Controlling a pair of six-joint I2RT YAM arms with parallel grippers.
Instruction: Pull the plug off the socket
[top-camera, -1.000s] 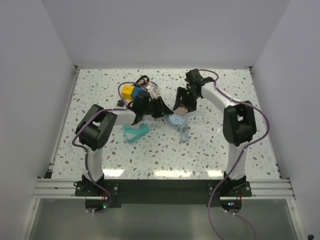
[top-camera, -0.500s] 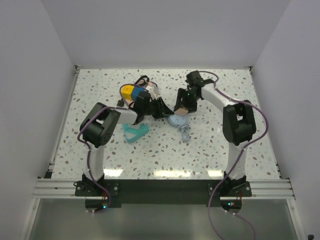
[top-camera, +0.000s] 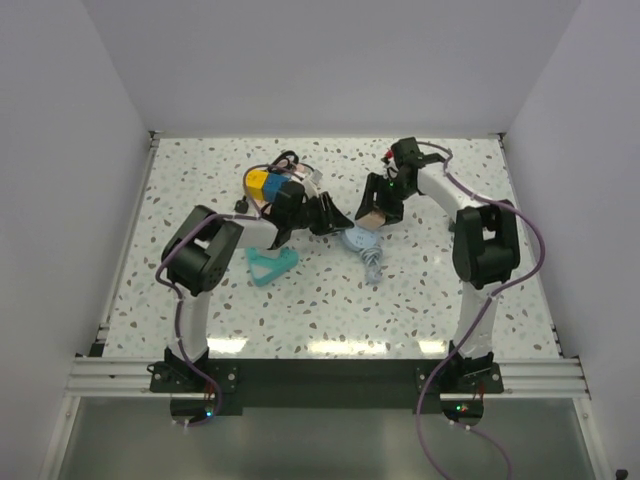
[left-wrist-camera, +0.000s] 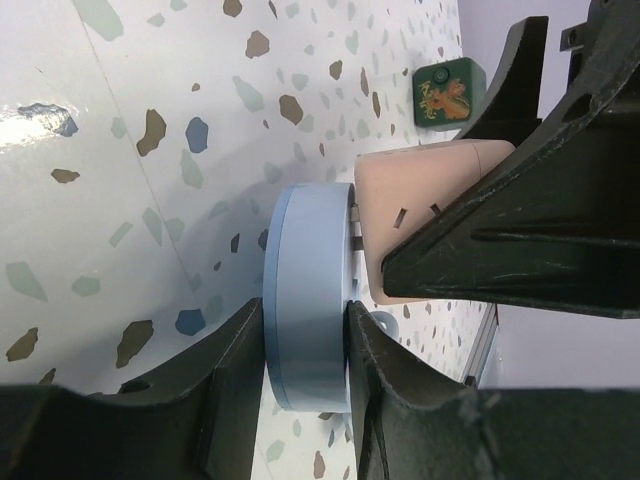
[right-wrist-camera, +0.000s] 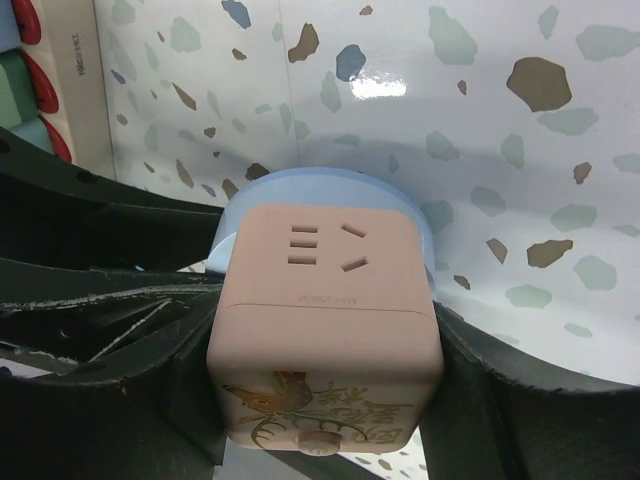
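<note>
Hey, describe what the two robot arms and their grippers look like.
The left arm and right arm have white tubular links, bulky black joints and black bases, with purple cables looping alongside. The left gripper and right gripper each have two black, scuffed fingers.

Nearly touching: pink cube plug (right-wrist-camera: 325, 300), round blue socket (left-wrist-camera: 305, 300), prongs (left-wrist-camera: 352, 216) between.

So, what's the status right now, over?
Left end effector shut on blue round socket. Right end effector clamps pink plug cube. Plug not yet pulled free. Nothing blocking.
</note>
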